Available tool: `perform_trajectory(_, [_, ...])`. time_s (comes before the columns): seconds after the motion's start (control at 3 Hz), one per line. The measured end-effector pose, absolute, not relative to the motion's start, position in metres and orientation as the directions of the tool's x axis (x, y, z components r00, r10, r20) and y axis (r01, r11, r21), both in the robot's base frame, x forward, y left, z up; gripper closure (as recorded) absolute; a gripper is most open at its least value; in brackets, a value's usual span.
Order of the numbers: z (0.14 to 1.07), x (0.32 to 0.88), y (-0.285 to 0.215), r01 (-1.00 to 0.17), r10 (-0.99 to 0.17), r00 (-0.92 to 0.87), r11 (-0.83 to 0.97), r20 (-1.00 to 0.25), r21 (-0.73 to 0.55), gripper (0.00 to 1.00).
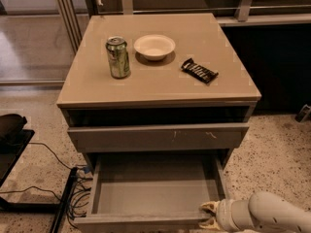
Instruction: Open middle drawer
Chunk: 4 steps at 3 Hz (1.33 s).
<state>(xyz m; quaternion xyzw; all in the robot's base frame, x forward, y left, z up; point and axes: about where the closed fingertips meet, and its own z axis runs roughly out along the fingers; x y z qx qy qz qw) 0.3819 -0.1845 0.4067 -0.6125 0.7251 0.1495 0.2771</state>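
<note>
The middle drawer (150, 193) stands pulled far out of the cabinet, showing its shallow grey box interior, which is empty. Its plain front (141, 222) lies along the bottom edge of the view. My gripper (210, 215) is at the right end of that front, one fingertip inside the drawer and one outside, closed on the front's rim. My white arm (272, 216) comes in from the lower right. Above the drawer, the taller front with pale scratch marks (158, 137) stands slightly out.
On the cabinet top (228, 47) stand a green can (118, 57), a white bowl (154, 46) and a dark snack bar (199, 71). Black cables (73, 198) and a dark object (9, 125) lie on the speckled floor at the left.
</note>
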Motion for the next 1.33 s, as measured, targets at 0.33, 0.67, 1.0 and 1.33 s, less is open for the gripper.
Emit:
perform_trajectory(0.33, [0.4083,0.3819,-0.1845,-0.971,-0.805,-0.096,0.205,-0.585,-0.123,1.0])
perform_trajectory(0.67, [0.407,0.3727,-0.1857,-0.97,-0.802,-0.104,0.213,-0.588,-0.119,0.81])
perform_trajectory(1.0, [0.409,0.3727,-0.1857,-0.97,-0.802,-0.104,0.213,-0.588,-0.119,0.59])
perform_trajectory(1.33, [0.409,0.3727,-0.1856,-0.97,-0.802,-0.104,0.213,-0.589,-0.119,0.35])
